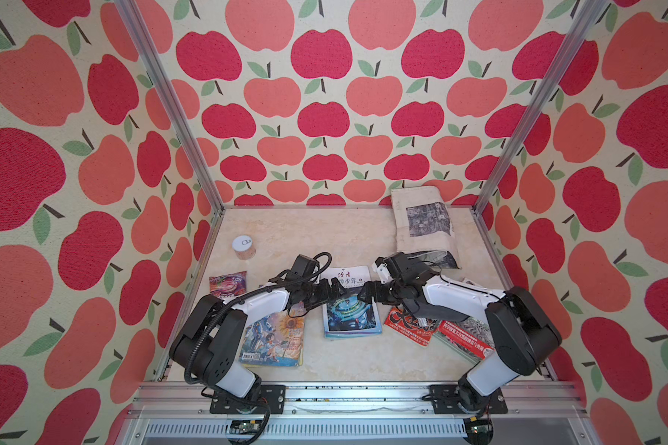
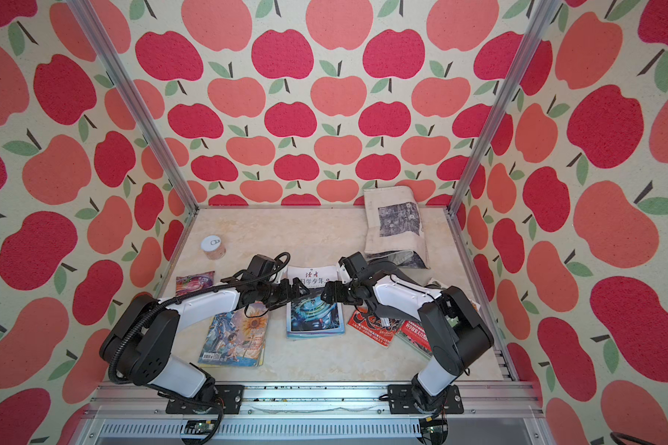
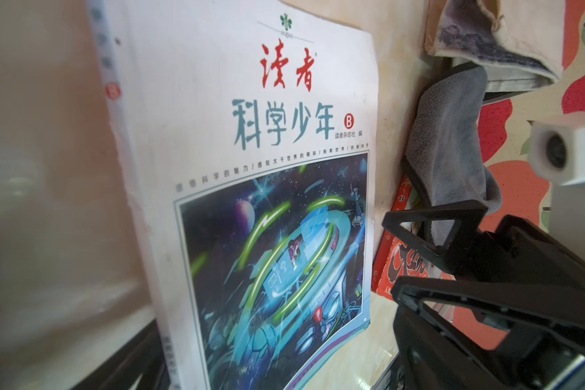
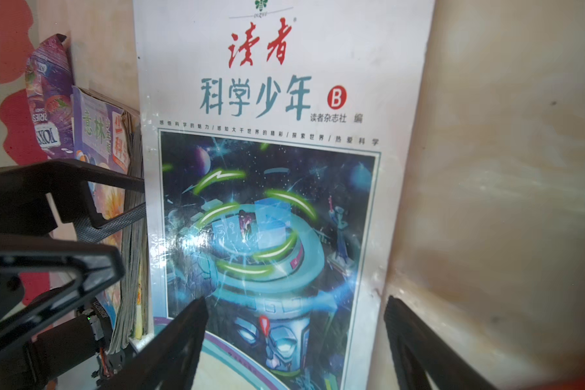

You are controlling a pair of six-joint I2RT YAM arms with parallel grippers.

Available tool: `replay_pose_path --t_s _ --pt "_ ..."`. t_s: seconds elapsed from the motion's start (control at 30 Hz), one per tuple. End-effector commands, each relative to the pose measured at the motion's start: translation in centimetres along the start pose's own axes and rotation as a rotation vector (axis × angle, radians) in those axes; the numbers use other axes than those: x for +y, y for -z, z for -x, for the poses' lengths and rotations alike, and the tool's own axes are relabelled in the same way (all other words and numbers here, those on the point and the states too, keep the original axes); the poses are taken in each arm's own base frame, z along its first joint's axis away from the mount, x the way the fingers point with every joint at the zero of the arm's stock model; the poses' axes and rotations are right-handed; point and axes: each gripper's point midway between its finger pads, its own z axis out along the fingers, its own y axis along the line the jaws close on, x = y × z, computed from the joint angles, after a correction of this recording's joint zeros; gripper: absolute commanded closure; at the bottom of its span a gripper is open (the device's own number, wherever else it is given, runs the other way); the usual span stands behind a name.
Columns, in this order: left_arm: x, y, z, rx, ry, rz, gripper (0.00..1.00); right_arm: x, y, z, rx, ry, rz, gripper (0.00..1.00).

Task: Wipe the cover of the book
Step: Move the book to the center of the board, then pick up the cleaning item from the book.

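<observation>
The left gripper [image 1: 335, 289] and right gripper [image 1: 364, 297] are both wide open, holding nothing. They face each other over the book [image 1: 350, 321], hiding part of its cover. The book lies flat on the tabletop [image 1: 324, 239]. A grey cloth [image 3: 446, 141] behind the right gripper is half hidden.

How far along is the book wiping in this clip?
Done: nothing I can confirm, since the cover of the book shows no telltale wipe marks. In hand: nothing. The left tool and right tool hover over it, open and empty. Left: the grey cloth lies beside the book, ungripped, so grasping it and wiping likely remain.
</observation>
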Motion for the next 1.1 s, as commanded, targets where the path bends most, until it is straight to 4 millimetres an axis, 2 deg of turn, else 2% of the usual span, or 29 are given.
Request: replay_pose_path --t_s 0.0,0.17,0.27,0.37,0.47,0.67,0.8,0.93,1.0,1.07 --pt "0.2 0.6 -0.4 -0.006 -0.014 0.047 0.01 -2.1 4.9 1.0 -0.068 0.127 -0.223 0.12" --pt "0.9 1.8 -0.3 -0.01 -0.041 0.153 0.01 -5.9 11.7 2.6 -0.226 0.215 -0.511 0.03" --pt "0.5 2.8 -0.5 -0.019 -0.056 0.18 0.01 -9.9 14.3 2.3 -0.243 0.134 -0.644 0.01" --pt "-1.4 3.9 -0.7 -0.046 -0.066 0.153 0.01 -13.3 15.2 1.1 -0.223 0.037 -0.69 0.01" --pt "-4.4 5.5 -0.9 -0.094 -0.041 0.064 0.01 -15.5 14.3 0.0 -0.186 -0.033 -0.673 0.01" --pt "-11.2 9.2 -0.5 -0.224 0.072 -0.076 0.01 -17.4 10.8 -2.1 -0.074 -0.111 -0.623 0.01" --pt "-13.5 10.8 -0.7 -0.274 0.171 -0.032 0.01 -18.1 8.1 -2.8 -0.024 -0.16 -0.583 0.01" --pt "-15.9 12.4 -0.2 -0.283 0.265 -0.042 0.01 -17.4 5.7 -2.9 0.026 -0.214 -0.491 0.15" --pt "-16.9 13.5 0.3 -0.299 0.288 -0.05 0.01 -17.6 5.0 -3.0 0.039 -0.235 -0.485 0.26" --pt "-17.8 14.5 0.8 -0.315 0.278 -0.072 0.01 -17.7 4.4 -3.0 0.05 -0.254 -0.482 0.43"
